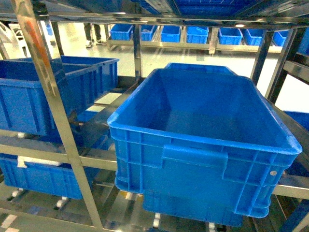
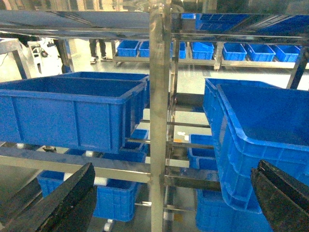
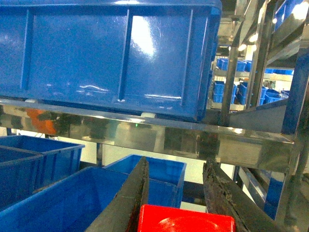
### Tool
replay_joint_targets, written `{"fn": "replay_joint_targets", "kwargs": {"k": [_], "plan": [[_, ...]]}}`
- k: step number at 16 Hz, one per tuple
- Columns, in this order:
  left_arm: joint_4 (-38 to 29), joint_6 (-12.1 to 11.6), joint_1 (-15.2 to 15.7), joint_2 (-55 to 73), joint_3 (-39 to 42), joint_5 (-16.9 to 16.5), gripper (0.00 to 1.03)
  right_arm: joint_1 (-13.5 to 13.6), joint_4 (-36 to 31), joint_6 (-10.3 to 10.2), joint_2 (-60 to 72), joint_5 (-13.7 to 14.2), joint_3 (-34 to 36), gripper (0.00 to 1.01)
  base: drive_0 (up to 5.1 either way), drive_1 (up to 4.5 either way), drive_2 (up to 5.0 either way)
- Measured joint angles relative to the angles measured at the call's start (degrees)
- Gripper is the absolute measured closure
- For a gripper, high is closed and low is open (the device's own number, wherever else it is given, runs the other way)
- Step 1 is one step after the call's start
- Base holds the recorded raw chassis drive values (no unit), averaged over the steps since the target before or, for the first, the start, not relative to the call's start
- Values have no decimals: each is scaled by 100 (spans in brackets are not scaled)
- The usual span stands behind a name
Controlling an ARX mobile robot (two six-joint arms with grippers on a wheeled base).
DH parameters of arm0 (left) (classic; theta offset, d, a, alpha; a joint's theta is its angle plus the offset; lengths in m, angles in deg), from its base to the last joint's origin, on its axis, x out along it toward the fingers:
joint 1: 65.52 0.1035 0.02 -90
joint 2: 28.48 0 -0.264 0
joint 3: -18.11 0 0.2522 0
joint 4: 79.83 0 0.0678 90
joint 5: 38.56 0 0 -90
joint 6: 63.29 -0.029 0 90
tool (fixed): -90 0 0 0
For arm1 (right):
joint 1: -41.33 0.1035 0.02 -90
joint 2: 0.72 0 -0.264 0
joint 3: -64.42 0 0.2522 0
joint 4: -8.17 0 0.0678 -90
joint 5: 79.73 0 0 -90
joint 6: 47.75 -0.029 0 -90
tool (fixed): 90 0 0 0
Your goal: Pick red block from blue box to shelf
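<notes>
While our right gripper (image 3: 181, 193) clamps the small red plastic block (image 3: 186, 221) between its dark fingers, we hold it below a shiny steel shelf (image 3: 159, 137) rail carrying a dark blue ribbed crate (image 3: 106, 53). We judge the block light, rigid and slick, best pinched on flat sides. Our left gripper (image 2: 174, 198) hangs wide apart, holding nothing.

No text, label, brand, number or sign can be read in any of the three views. The big dark blue crate (image 1: 203, 145) in the head view bears only a small round grey spot on its front wall near the right corner (too small to tell whether anything is printed on it), and the steel shelf (image 1: 53, 96) shows bare metal.
</notes>
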Motion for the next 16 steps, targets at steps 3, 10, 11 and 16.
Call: {"fn": "replay_joint_targets", "kwargs": {"k": [3,10,11,16], "plan": [[0,0,0,0,0,0,5,0,0,0,0,0,-2,73,0,0,0],[2,0,0,0,0,0,5,0,0,0,0,0,-2,73,0,0,0],[0,0,0,0,0,0,5,0,-2,0,0,0,0,73,0,0,0],[2,0,0,0,0,0,5,0,0,0,0,0,-2,73,0,0,0]]}}
